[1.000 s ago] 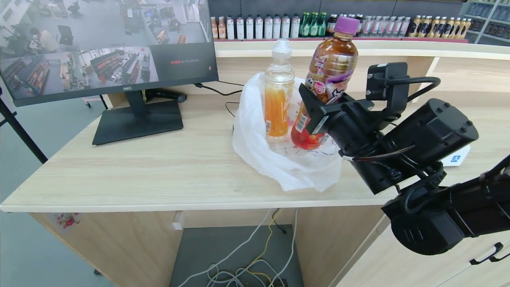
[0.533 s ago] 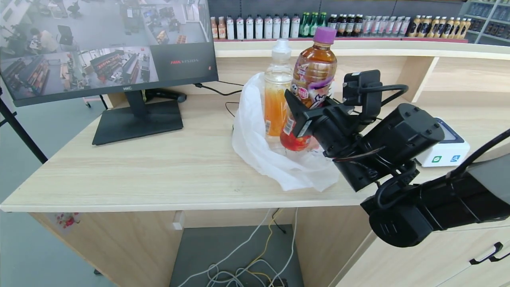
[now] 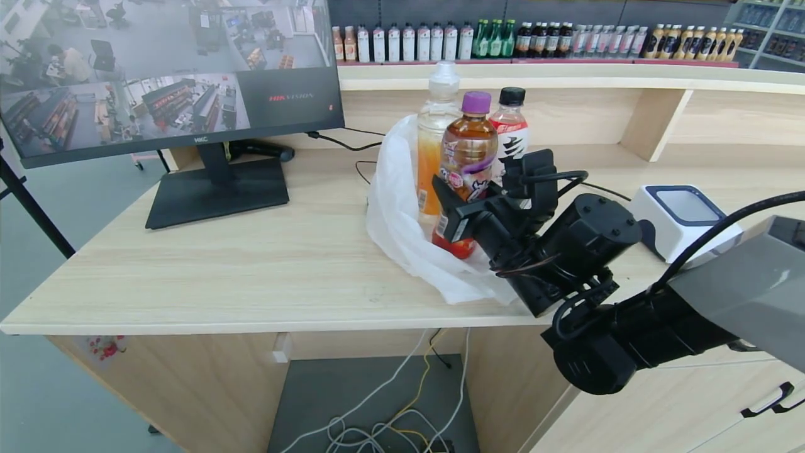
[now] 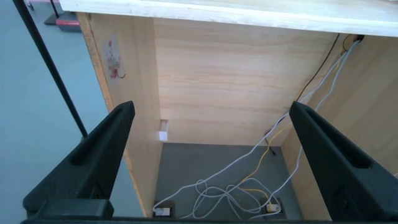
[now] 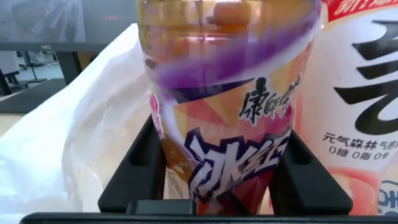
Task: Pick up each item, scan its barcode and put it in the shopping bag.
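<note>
Gripping the tea bottle [image 3: 468,141] at its lower label, our right hand [image 3: 462,214] is clamped around it. We see the bottle upright, its base down in the bag [image 3: 402,233] on the desk [image 3: 251,264], just beside the orange bottle [image 3: 434,126]. Our left hand [image 4: 211,112] hangs below the desk, fingers spread wide and holding nothing.

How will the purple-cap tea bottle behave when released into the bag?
The purple-cap tea bottle looks nearly full, so probably heavy for its size. Tall and narrow on soft shopping bag film, it may tip when the right pincer opens. Round body, likely rolls.
</note>
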You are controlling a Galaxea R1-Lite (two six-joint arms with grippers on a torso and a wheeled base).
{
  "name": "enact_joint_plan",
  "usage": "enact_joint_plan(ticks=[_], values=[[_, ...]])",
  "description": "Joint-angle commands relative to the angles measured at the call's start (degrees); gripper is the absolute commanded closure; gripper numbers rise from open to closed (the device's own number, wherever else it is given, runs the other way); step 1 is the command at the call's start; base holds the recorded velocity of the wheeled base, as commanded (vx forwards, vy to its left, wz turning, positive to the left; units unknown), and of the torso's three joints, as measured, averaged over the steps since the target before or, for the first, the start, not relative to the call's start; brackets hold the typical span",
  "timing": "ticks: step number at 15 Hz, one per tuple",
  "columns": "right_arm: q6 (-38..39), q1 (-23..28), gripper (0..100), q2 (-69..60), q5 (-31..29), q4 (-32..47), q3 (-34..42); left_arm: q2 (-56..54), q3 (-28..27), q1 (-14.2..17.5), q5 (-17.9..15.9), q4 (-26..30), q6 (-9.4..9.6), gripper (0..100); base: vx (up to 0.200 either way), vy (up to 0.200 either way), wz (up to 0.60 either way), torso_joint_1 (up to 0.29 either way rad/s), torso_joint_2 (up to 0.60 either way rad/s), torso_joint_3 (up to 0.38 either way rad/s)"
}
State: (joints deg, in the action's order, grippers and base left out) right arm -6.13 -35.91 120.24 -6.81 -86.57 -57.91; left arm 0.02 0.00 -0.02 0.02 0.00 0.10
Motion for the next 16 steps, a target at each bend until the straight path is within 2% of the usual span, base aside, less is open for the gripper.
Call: enact_joint_plan(ticks=[1,16], values=[[-0.11,-0.03,100,1.76,0.05,0.34,-0.10,-0.02,0.00,-0.06,-0.02,0.00,-0.01,0,0.000,0.000,0.00,0.000,0.00,0.000],[1.56,-0.03,100,2.11,-0.39,0.26,0.25,-0.02,0.00,0.02,-0.02,0.00,-0.01,0,0.000,0.000,0.00,0.000,0.00,0.000]])
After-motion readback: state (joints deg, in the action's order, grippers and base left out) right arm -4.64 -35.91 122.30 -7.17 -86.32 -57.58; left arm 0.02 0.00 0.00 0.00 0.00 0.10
